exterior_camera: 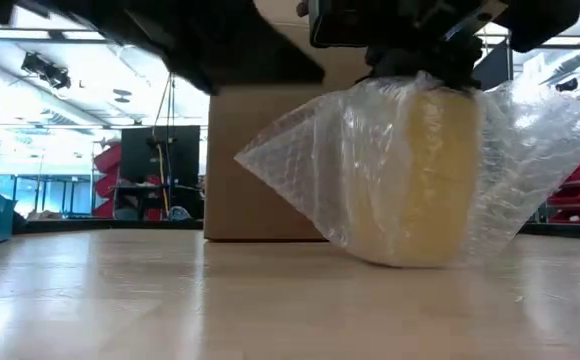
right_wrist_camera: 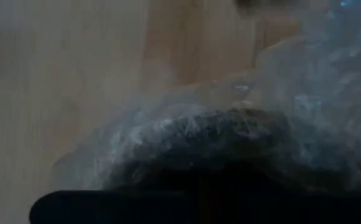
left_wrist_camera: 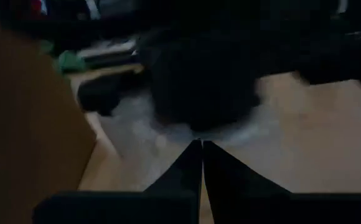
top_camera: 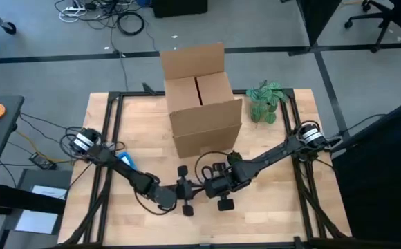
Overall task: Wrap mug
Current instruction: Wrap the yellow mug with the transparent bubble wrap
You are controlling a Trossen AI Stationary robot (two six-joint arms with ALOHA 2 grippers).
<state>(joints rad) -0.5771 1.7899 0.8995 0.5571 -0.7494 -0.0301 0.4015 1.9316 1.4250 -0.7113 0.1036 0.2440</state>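
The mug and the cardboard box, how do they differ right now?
The mug is yellow, rounded and covered in bubble wrap; the box is brown, square-sided and bare, with open flaps. The mug is smaller and sits nearer the front edge. Both rest on the table.

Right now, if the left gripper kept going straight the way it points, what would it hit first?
Probably the bubble wrap just ahead of the left gripper, whose fingers are shut, with the right arm's dark gripper behind it; depth is unclear.

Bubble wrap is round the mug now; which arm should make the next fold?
Probably the right. Its claw sits over the yellow mug, pressed into the bubble wrap. The left claw is shut, short of the bundle, so it would need to open first.
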